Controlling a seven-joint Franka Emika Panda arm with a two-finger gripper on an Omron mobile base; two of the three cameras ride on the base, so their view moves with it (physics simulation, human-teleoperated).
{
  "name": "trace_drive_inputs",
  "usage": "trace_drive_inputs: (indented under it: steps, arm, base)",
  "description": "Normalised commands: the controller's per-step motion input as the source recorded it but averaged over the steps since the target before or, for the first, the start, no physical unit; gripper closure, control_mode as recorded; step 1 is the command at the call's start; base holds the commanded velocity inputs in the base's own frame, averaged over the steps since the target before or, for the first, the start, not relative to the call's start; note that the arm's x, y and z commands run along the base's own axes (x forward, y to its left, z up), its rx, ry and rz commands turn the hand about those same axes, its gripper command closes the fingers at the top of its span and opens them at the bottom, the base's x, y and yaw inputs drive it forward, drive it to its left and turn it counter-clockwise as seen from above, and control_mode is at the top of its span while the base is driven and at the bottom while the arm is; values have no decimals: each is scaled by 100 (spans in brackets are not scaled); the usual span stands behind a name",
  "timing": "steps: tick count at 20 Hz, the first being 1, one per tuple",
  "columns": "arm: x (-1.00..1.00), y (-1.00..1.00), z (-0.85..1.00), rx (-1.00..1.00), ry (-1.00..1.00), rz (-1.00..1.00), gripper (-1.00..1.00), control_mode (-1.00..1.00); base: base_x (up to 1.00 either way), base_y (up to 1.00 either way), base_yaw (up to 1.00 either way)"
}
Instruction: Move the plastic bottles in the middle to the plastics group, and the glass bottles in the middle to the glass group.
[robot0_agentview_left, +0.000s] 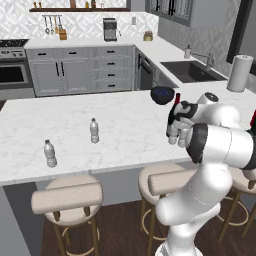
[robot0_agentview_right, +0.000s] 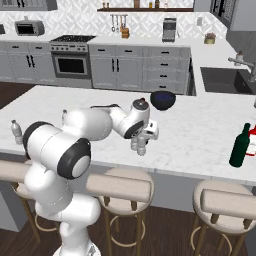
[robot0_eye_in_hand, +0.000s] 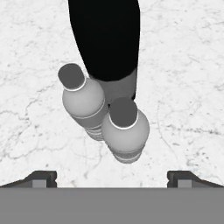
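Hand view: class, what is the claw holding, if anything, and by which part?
Nothing is held. The claw stands open above two plastic bottles, its tips apart on either side and touching neither.

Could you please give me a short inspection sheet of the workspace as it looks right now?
Surface: white marble island counter, no spills seen.
Job's things: two plastic bottles upright, close together under the claw, a dark bottle behind them; two more clear bottles at the left; green glass bottle at the right.
Clutter: dark blue bowl, paper-towel roll.
Claw: open, above the pair, holding nothing.
Cables: nothing seen.
Surroundings: stools, sink, oven.
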Motion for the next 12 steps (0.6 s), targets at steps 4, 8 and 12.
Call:
trace_drive_inputs:
  steps: [4,8,12]
  arm:
    - [24,-3,-10,3,0,1,-100,-100]
    - [30,0,-13,0,0,0,-100,-100]
    - [14,0,-17,0,0,0,-100,-100]
  base:
    - [0,0,0]
    - [0,0,0]
    - [0,0,0]
